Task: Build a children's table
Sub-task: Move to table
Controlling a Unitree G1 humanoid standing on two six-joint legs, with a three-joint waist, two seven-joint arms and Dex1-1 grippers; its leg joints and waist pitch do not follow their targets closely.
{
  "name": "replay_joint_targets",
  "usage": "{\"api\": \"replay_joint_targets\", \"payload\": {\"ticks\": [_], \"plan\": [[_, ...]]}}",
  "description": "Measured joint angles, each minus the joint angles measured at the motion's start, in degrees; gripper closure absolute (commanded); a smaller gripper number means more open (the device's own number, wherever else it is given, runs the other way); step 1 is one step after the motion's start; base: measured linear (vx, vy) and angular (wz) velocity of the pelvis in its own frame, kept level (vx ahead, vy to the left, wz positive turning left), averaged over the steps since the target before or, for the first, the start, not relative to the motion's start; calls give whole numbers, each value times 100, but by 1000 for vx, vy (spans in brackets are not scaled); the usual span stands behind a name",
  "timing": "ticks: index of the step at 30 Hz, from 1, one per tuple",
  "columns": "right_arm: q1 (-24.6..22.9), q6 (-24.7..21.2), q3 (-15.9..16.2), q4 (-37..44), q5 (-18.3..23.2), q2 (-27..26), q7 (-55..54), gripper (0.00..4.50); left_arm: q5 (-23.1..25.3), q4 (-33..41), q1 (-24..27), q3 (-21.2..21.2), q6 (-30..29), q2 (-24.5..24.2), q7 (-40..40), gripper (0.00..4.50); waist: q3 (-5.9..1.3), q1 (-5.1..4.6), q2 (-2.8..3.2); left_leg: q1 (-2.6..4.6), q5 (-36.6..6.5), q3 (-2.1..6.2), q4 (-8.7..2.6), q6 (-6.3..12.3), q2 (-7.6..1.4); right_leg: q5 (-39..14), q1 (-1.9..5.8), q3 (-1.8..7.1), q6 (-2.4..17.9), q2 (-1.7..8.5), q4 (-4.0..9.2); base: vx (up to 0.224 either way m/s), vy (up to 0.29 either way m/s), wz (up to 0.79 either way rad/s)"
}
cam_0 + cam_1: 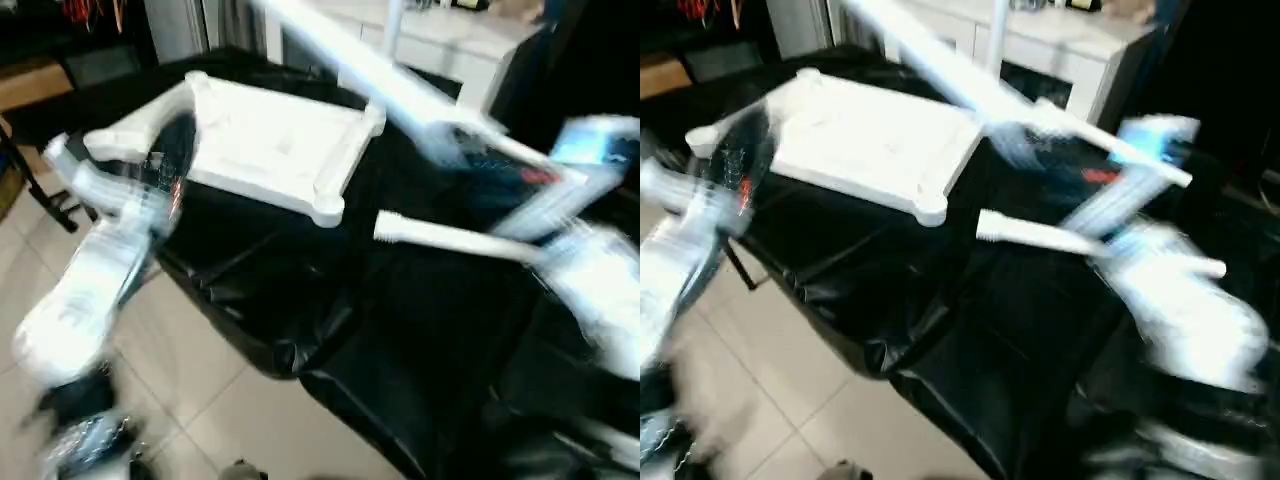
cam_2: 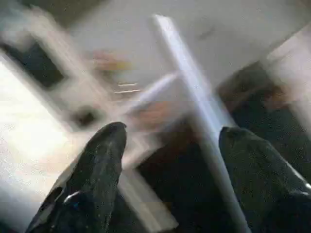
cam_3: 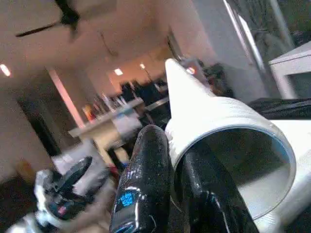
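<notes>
Right tool [image 3: 167, 160]: I've got it pinching a leg's [image 3: 209, 121] open rim.
Left tool [image 2: 170, 145]: spread, empty.
Tabletop [image 1: 270, 140]: left-forward of the held leg, nearer my left arm.

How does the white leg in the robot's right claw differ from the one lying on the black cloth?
The held leg is lifted, slanting above the tabletop; the loose leg lies flat on the cloth. The right gripper pinches the held leg's open rim; nothing grips the loose leg. Both are white tapered tubes.
</notes>
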State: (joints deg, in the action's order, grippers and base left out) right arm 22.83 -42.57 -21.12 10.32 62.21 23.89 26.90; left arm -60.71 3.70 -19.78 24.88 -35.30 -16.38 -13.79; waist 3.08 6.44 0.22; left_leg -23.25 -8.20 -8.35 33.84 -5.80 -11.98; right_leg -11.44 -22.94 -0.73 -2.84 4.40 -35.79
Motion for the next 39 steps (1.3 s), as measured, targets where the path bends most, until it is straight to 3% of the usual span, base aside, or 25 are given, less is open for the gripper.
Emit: {"api": "replay_joint_targets", "payload": {"ticks": [3, 6, 9, 10, 12, 14, 16, 18, 23, 28, 29, 30, 31, 32, 33, 34, 35, 37, 39], "plan": [[0, 78, -82, -89, -403, 254, 67, 450, 1690, 437, 477, -733, 626, -574, 288, 106, -1, -10, 2, 14, 0, 0, -13, 0, -1, 2, 3, 0, -6, -3, 0, 0, 0, 0], [117, 374, -144, -219, -598, 126, -185, 450, 2741, 785, 698, -1082, 946, -791, 777, 106, -2, -47, 5, 16, 0, 0, -7, -1, 1, 13, 0, 1, -1, 0, -5, 0, 0, 0], [212, 965, -178, -205, -979, -402, -898, 450, 3375, 1165, 876, -1260, 961, -919, 1310, 106, -8, -117, 0, 20, 0, 0, 0, -1, 0, 15, 1, -2, 2, 1, -14, 0, 0, 0], [184, 1120, -127, -204, -1185, -468, -1047, 450, 3498, 1230, 925, -1315, 967, -907, 1378, 106, -10, -122, 6, 16, 0, -1, 1, -1, 4, 15, -1, 0, 2, 6, -13, 0, 0, 0], [-80, 1528, 203, -97, -1999, -502, -1404, 450, 3861, 1341, 1138, -1491, 1080, -850, 1510, 106, -15, -126, -1, 17, 0, -3, 1, -1, 5, 14, 2, 2, 2, 8, -8, 0, 0, 0], [-275, 1692, 493, -90, -2607, -596, -1659, 450, 4161, 1275, 1292, -1633, 1177, -727, 1595, 106, -12, -146, -6, 6, 0, -3, 2, -1, 5, 15, -10, 4, 2, 6, -8, 0, 0, 0], [-324, 1789, 739, -87, -2955, -709, -1830, 450, 4342, 1196, 1308, -1679, 1247, -616, 1669, 106, -12, -154, -5, 1, 0, -3, 1, -1, 4, 15, -19, 4, 2, 3, -13, 0, 0, 0], [-430, 1954, 1153, 92, -3541, -686, -2105, 450, 4486, 1190, 1303, -1768, 1379, -463, 1792, 106, -15, -160, -12, 4, 0, -3, -3, -1, 3, 14, -19, 4, 1, 2, -12, 0, 0, 0], [-510, 2152, 1774, 161, -4234, -701, -2284, 450, 4534, 1196, 1301, -1928, 1557, -307, 1816, 106, -16, -164, -15, 1, 0, -3, -2, 0, 3, 13, -20, 8, 0, 0, -2, 0, 0, 0], [-500, 2333, 1974, -151, -4510, -982, -2262, 450, 4775, 1132, 1210, -2138, 1801, -100, 1713, 106, -16, -141, -32, 6, -2, -3, -3, 1, 3, 12, -17, 5, -2, 1, -2, 0, 0, 0], [-491, 2342, 1997, -246, -4510, -1019, -2261, 450, 4824, 1099, 1203, -2196, 1824, -90, 1701, 106, -10, -138, -33, 43, -11, -37, 1, 6, -12, 11, -48, 29, -3, -27, 12, 0, 0, 0], [-465, 2346, 2028, -315, -4510, -1050, -2265, 450, 4851, 1059, 1210, -2191, 1827, -89, 1702, 106, 3, -112, -48, 114, -37, -123, 11, 11, -51, 11, -41, 90, -3, -102, 18, -46, -35, -37], [-428, 2379, 2069, -419, -4513, -1108, -2269, 450, 4888, 1003, 1206, -2174, 1830, -103, 1703, 106, 10, -110, -60, 206, -91, -191, 24, 6, -87, 11, -16, 146, -2, -125, 22, -46, -35, -37], [-401, 2418, 2113, -494, -4524, -1156, -2274, 450, 4925, 981, 1206, -2162, 1837, -107, 1703, 106, 31, -123, -87, 341, -175, -216, 49, -16, -104, 7, 12, 145, 4, -116, 28, 9, 8, -74], [-364, 2432, 2129, -525, -4528, -1185, -2272, 450, 4935, 978, 1208, -2155, 1849, -109, 1703, 106, 44, -145, -107, 433, -252, -200, 68, -30, -121, 3, 35, 111, 13, -107, 45, 32, 73, -95], [-328, 2466, 2127, -572, -4529, -1213, -2272, 450, 4951, 976, 1206, -2154, 1873, -115, 1703, 106, 58, -210, -118, 510, -312, -138, 74, -63, -128, -10, 81, 14, 35, -86, 91, 32, 73, -95], [-292, 2520, 2106, -616, -4574, -1218, -2272, 450, 4978, 973, 1198, -2177, 1912, -110, 1698, 106, 85, -340, -98, 520, -352, 11, 64, -94, -139, -54, 210, -212, 74, -4, 143, -7, 43, -72], [-270, 2550, 2025, -626, -4635, -1204, -2270, 450, 4983, 972, 1206, -2240, 1941, -80, 1680, 106, 74, -514, -180, 601, -401, 26, 48, -169, -170, -90, 215, -339, 107, 50, 141, -6, -14, -40], [-256, 2567, 1982, -638, -4638, -1207, -2236, 450, 5005, 974, 1270, -2265, 1948, -18, 1661, 106, 51, -635, -192, 625, -489, 95, 36, -166, -173, -90, 211, -456, 107, 62, 182, 56, -33, -31]]}}
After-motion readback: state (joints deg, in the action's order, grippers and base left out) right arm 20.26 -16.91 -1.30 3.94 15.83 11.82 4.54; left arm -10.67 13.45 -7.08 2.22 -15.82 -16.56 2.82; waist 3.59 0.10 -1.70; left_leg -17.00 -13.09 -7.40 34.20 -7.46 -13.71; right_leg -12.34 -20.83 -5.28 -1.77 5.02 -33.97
